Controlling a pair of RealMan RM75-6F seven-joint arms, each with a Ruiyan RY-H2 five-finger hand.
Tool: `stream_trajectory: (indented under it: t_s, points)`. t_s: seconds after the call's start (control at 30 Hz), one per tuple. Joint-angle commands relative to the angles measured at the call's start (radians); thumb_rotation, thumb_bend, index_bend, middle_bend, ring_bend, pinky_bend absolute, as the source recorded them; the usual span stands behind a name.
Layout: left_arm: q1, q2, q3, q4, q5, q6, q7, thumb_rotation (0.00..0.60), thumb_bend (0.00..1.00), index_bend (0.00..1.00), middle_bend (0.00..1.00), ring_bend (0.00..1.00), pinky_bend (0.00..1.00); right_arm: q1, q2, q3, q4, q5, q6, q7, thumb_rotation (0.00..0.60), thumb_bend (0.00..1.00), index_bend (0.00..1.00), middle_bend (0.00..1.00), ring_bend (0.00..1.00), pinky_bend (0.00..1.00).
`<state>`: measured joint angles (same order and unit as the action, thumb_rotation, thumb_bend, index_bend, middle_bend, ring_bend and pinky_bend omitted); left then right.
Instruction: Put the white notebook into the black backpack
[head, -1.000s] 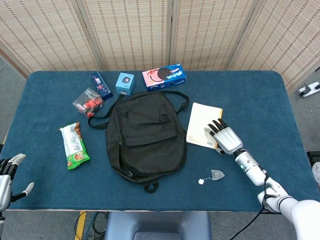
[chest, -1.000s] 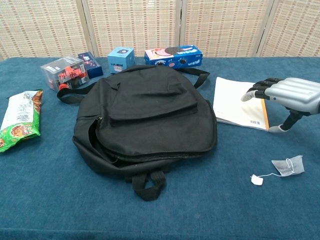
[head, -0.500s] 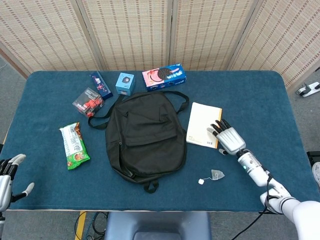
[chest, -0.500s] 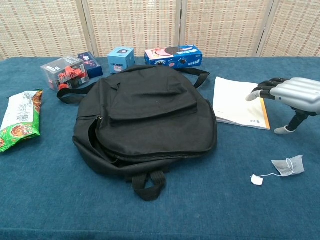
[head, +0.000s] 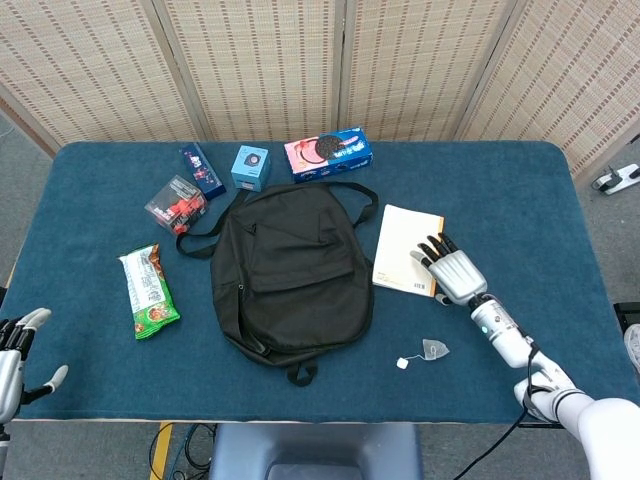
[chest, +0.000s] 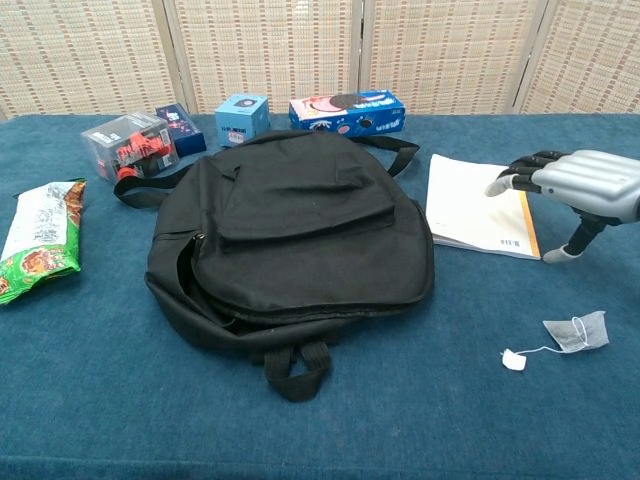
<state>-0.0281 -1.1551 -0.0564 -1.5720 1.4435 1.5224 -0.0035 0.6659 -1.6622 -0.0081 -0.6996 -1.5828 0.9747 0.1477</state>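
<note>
- White notebook (head: 406, 248) lies flat on the blue table cloth (head: 500, 190), just right of the black backpack (head: 290, 270), outside it. Soft cover, rectangular, orange strip along its right edge; a small barcode near the lower right corner in the chest view — print too small to read.
- Right hand (head: 452, 272): metallic grey back, dark fingers (chest: 520, 175) spread and extended over the notebook's right edge, thumb pointing down to the cloth beside it. Nothing grasped; whether the fingertips touch the cover I cannot tell.
- Versus 0.5 s ago: the right hand sits slightly further left over the notebook; notebook and backpack unmoved.
- Left hand (head: 14, 352): at the lower left frame edge in the head view, off the table, fingers apart, empty, unchanged.
- Backpack: soft black fabric, lying flat, front pocket up, straps (head: 355, 195) trailing toward the far edge, grab loop (head: 303, 373) at the near end.
- Labels: blue biscuit box (head: 328, 152) with pink end and a sandwich-biscuit picture — brand not legible. Small light-blue cube box (head: 250, 166), dark-blue packet (head: 201, 169), clear pack with red contents (head: 176, 203), green crinkled snack bag (head: 148, 291); text on all unreadable.
- Tea bag (head: 435, 349) with string and white tag (head: 401, 363), near the right hand's wrist, apart from the notebook.
</note>
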Motion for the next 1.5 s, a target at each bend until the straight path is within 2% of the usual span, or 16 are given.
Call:
stream_trajectory:
  t_s: [0.03,1.0,1.37,1.5]
  points:
    - [0.0,-0.001,0.0,0.001,0.0,-0.001,0.0,0.6,0.24,0.18,0.15,0.13,0.07,0.006,-0.003,0.0,0.002,-0.001,-0.005,-0.002,0.6,0.12,0.15,0.11,0.0,0.02]
    - [0.002,-0.006,0.001,0.012,0.001,-0.004,-0.009,0.6,0.24,0.18,0.15,0.13,0.07,0.011,-0.036,-0.013,0.04,-0.004,0.001,0.002,0.6,0.17,0.15,0.11,0.0,0.02]
    - [0.002,-0.007,0.003,0.012,0.0,-0.007,-0.01,0.6,0.24,0.18,0.15,0.13,0.07,0.019,-0.071,-0.017,0.087,-0.023,0.039,0.042,0.6,0.41,0.15,0.17,0.0,0.02]
    - [0.001,-0.008,0.004,0.012,0.001,-0.009,-0.009,0.6,0.24,0.18,0.15,0.13,0.07,0.023,-0.083,-0.012,0.104,-0.025,0.054,0.059,0.6,0.45,0.17,0.19,0.02,0.02]
